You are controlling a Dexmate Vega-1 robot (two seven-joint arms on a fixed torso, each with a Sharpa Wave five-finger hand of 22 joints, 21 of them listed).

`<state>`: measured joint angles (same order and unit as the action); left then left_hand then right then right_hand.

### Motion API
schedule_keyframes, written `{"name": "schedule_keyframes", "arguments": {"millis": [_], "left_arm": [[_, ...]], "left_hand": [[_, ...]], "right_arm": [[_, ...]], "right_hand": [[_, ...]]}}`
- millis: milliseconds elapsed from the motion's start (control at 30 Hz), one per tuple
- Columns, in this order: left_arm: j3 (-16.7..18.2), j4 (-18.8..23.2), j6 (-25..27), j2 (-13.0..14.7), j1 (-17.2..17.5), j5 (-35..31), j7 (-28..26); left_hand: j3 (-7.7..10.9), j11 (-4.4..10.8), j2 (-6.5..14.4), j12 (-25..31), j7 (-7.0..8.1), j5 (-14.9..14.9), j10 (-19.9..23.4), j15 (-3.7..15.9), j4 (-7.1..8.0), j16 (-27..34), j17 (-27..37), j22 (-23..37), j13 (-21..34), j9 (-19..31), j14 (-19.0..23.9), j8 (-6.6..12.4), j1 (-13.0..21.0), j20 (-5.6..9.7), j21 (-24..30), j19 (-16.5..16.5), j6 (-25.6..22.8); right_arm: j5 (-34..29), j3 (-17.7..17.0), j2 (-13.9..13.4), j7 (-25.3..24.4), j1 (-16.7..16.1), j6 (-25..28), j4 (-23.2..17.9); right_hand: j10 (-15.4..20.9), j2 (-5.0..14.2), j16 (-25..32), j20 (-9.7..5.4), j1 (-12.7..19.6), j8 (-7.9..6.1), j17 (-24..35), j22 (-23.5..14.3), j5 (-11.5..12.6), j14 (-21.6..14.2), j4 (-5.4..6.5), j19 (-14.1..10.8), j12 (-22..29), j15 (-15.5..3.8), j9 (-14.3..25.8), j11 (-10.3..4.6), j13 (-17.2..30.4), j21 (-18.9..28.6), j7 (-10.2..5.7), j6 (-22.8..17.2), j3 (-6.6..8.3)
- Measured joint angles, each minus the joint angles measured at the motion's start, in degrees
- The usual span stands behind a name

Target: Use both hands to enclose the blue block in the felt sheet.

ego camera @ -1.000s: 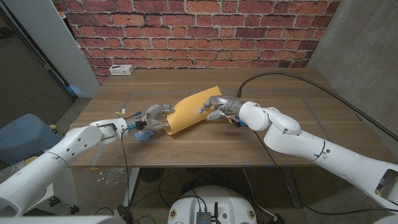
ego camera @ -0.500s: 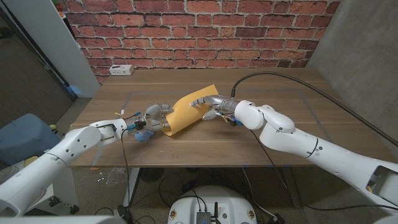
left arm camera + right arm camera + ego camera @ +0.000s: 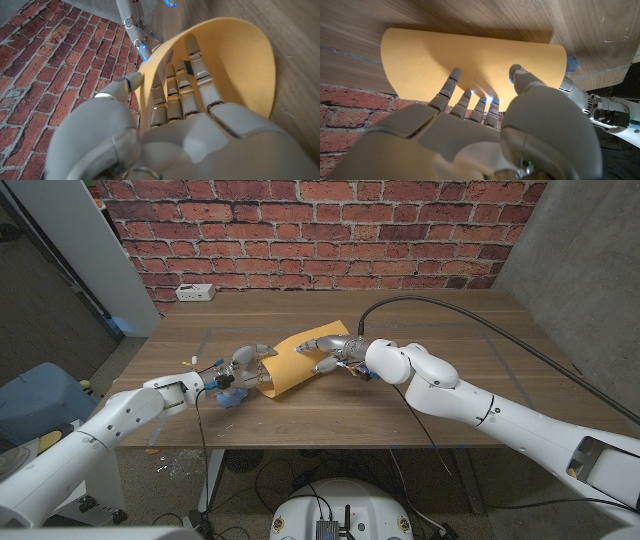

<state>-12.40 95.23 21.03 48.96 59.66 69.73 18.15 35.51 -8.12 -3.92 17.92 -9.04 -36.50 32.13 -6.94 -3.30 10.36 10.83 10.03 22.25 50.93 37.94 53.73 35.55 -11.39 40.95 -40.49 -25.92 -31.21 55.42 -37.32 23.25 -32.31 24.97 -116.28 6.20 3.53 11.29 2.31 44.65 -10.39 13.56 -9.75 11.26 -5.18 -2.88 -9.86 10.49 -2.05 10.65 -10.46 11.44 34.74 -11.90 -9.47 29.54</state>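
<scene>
The yellow-orange felt sheet (image 3: 288,367) is held up by my left hand over mid-table, its far side curled up and over toward my left. My left hand (image 3: 246,366) reaches into the curl. In the left wrist view its fingers (image 3: 180,87) lie inside the sheet (image 3: 235,65) with the thumb outside the sheet's edge. A small dark blue patch (image 3: 186,65) shows between those fingers; I cannot tell whether it is the blue block. My right hand (image 3: 328,350) touches the outside of the raised flap, and its fingertips (image 3: 454,76) press on the felt (image 3: 425,55).
A white socket box (image 3: 195,292) sits at the table's back left. A black cable (image 3: 450,302) arcs over my right arm. Bare wood (image 3: 470,350) lies to the right of the sheet, and the table's front edge (image 3: 300,447) is close.
My right hand has moved left, pushing the raised flap over toward my left hand. The sheet curls tighter. My left hand has stayed in place.
</scene>
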Motion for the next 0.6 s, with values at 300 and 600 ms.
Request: {"name": "schedule_keyframes", "arguments": {"millis": [300,600], "left_arm": [[2.1,3.4,-6.0,0.4,4.0,-4.0,-4.4],[3.7,7.8,-13.1,0.8,8.1,-13.2,-14.4]], "left_hand": [[-9.07,0.82,-3.7,0.0,0.34,16.6,-2.6,1.21,3.14,0.0,0.0,0.1,1.0,-1.3,-1.8,-2.17,-10.6,-0.16,-3.0,0.8,3.1],[-10.84,1.25,-3.0,0.0,0.55,21.1,-3.0,1.51,4.43,0.3,0.2,0.3,1.3,-3.5,-2.1,-4.16,-13.9,-0.19,-4.6,2.8,4.4]], "right_arm": [[-2.4,2.0,3.6,1.5,2.2,-1.4,4.5],[-3.6,4.6,7.7,3.1,5.3,-1.9,10.8]], "right_hand": [[-0.3,4.51,1.0,-1.62,-7.1,-0.43,-0.5,-0.3,0.0,0.8,4.41,1.0,0.2,-0.2,0.0,-0.29,0.0,-1.5,-0.3,0.3,-4.88],[-0.3,6.94,1.0,-2.74,-9.6,-0.43,-0.5,-0.3,0.0,2.2,6.23,1.5,0.2,0.1,0.0,-0.29,-0.3,-2.4,-0.72,-0.2,-6.7]]}}
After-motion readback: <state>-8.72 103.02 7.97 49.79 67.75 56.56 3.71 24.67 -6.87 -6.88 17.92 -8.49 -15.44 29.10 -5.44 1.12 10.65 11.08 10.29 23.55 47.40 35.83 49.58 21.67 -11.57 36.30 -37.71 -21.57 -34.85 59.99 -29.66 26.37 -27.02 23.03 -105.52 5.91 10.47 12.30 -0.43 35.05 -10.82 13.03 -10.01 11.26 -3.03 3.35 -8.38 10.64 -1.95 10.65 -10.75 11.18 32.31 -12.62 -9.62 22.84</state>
